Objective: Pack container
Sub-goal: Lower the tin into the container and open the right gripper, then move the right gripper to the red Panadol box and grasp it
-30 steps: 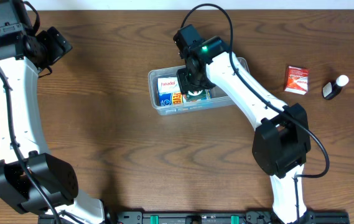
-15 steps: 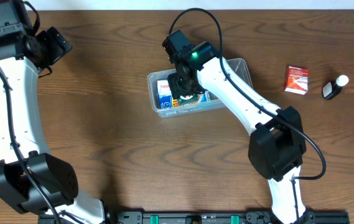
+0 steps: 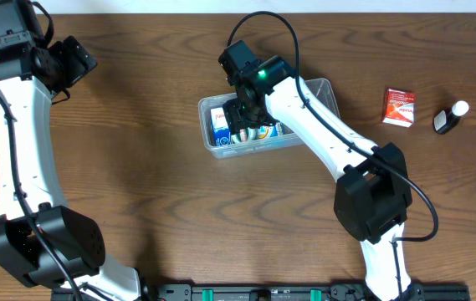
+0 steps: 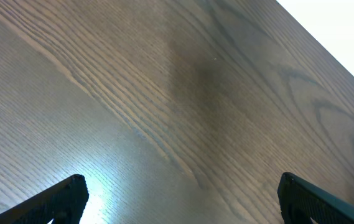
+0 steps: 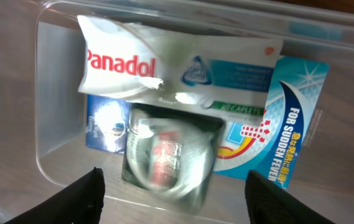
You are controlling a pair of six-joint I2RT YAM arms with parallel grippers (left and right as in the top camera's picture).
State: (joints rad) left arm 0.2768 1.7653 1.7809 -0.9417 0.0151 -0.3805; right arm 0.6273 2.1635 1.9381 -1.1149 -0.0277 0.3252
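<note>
The container point(image 3: 208, 142), a clear plastic tub, stands at the table's middle back; it also shows in the right wrist view point(image 5: 15, 155). Inside lie a white Panadol box point(image 5: 127, 59), a blue fever-tablet box point(image 5: 292, 118) and a small dark box with a white round design, which is blurred. My right gripper point(image 3: 246, 117) hangs over the tub's left half, open and empty point(image 5: 175, 199), with the dark box just below its jaws. My left gripper point(image 3: 74, 63) is at the far back left, open and empty point(image 4: 180, 199) over bare wood.
A red-and-white small box point(image 3: 398, 107) and a small black bottle with a white cap point(image 3: 449, 118) lie on the table to the right of the container. The table's back edge runs near the left gripper.
My right gripper moved left over the container. The small dark box now lies loose and blurred below the open jaws. The left arm has not moved.
</note>
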